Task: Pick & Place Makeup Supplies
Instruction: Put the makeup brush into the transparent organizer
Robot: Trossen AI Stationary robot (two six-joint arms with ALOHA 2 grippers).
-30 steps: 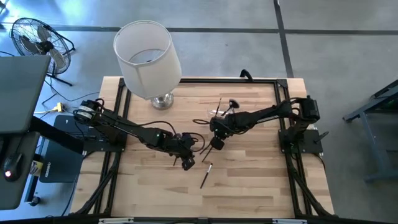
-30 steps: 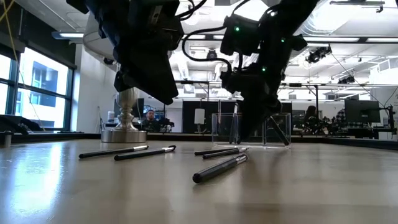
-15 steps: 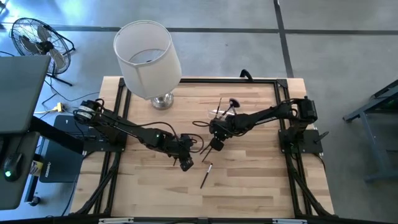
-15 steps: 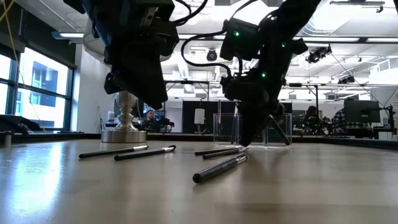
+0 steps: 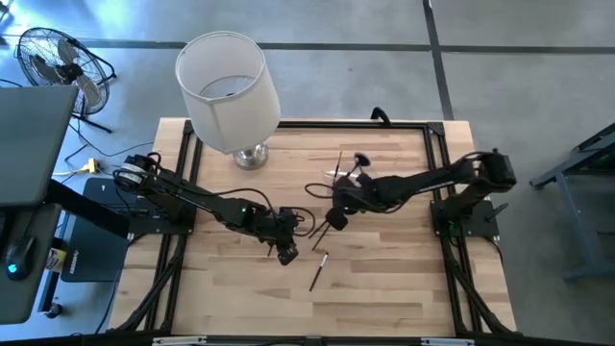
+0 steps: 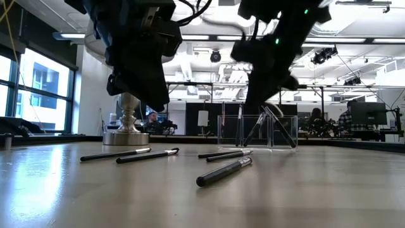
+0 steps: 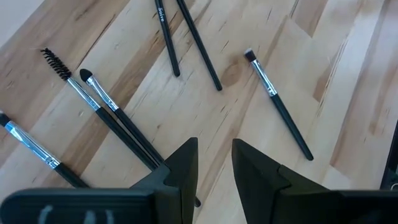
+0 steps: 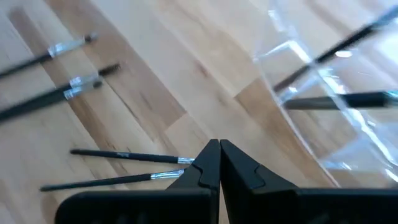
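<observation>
Lying on grained wood table (image 7: 348, 74): slim dark brushes (image 7: 278, 104).

Right gripper (image 8: 219, 163): fingers pressed together, nothing between them, poised above the wooden tabletop (image 8: 186, 74). Two thin dark brushes (image 8: 124, 157) with silver ferrules lie on the wood just beside the fingertips. Three more brushes (image 8: 59, 93) lie farther off, roughly parallel. A clear plastic cup (image 8: 323, 124) stands apart from these, holding dark-handled items (image 8: 339, 99) that lean inside it.
</observation>
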